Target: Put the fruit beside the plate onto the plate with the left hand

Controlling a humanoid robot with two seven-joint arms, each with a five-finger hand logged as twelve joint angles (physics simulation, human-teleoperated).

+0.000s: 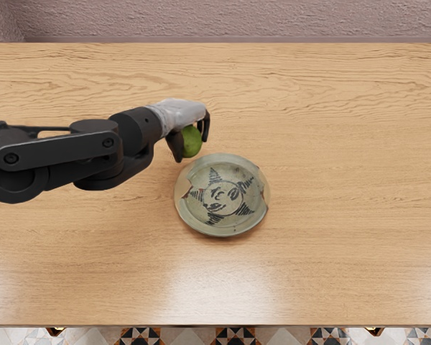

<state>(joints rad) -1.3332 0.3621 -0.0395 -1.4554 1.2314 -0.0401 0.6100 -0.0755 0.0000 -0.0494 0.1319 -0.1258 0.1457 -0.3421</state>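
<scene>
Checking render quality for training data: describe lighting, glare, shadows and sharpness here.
Head view: soft, even light; a pale sheen on the table in front of the plate; only a faint shadow under the plate's near rim; the left hand and the green fruit it grips look sharp, without blur.

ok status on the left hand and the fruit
Left hand shut on round green fruit. Fruit beside upper-left rim of grey-green ceramic plate, not on it. Nothing between them.
</scene>
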